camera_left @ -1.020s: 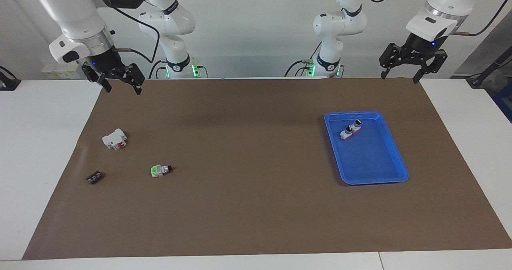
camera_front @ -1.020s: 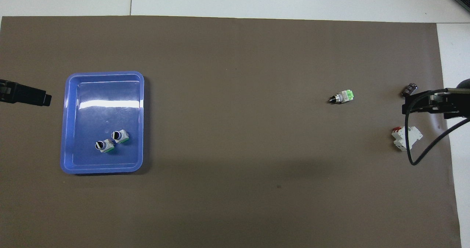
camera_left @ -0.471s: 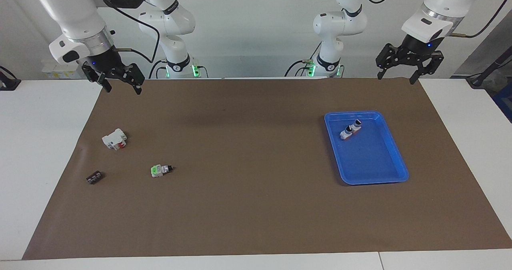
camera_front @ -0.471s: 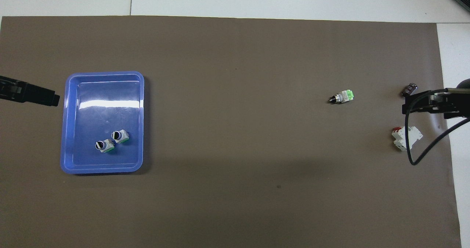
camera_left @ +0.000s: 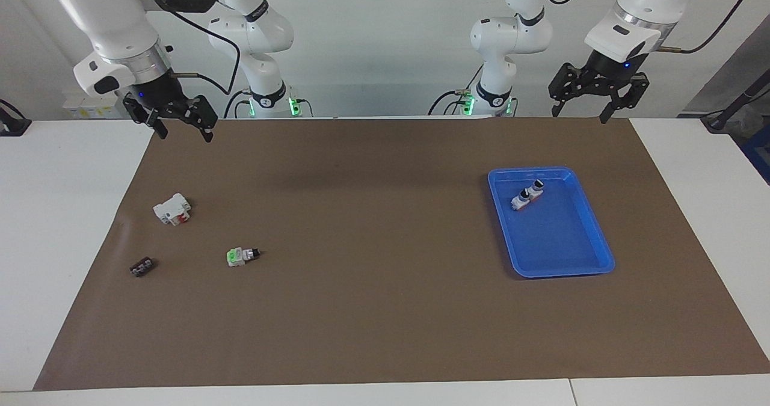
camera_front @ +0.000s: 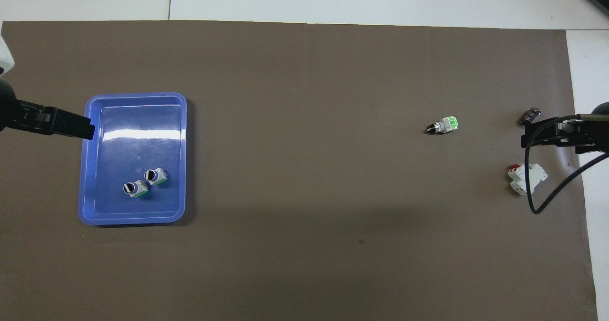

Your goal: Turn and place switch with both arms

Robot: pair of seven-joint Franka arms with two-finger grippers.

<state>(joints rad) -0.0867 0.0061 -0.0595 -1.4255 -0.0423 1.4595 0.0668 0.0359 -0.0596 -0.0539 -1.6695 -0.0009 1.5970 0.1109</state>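
The switch [camera_left: 242,255] [camera_front: 442,126] lies on its side on the brown mat toward the right arm's end, with a green block at one end and a black knob at the other. Nothing touches it. My right gripper [camera_left: 185,135] [camera_front: 525,138] hangs open and empty, high over the mat's edge at that end, well apart from the switch. My left gripper [camera_left: 579,114] [camera_front: 71,125] is also open and empty, raised over the mat at the left arm's end. In the overhead view its tip overlaps the rim of the blue tray [camera_left: 550,270] [camera_front: 133,95].
Two similar switches [camera_left: 527,196] [camera_front: 142,182] stand in the blue tray. A white block with a red part [camera_left: 172,209] [camera_front: 525,178] and a small black part [camera_left: 142,267] [camera_front: 530,115] lie on the mat near the right arm's end.
My left gripper has moved toward the table's middle, so its tip now overlaps the tray's rim in the overhead view. The right arm and the switch have not moved.
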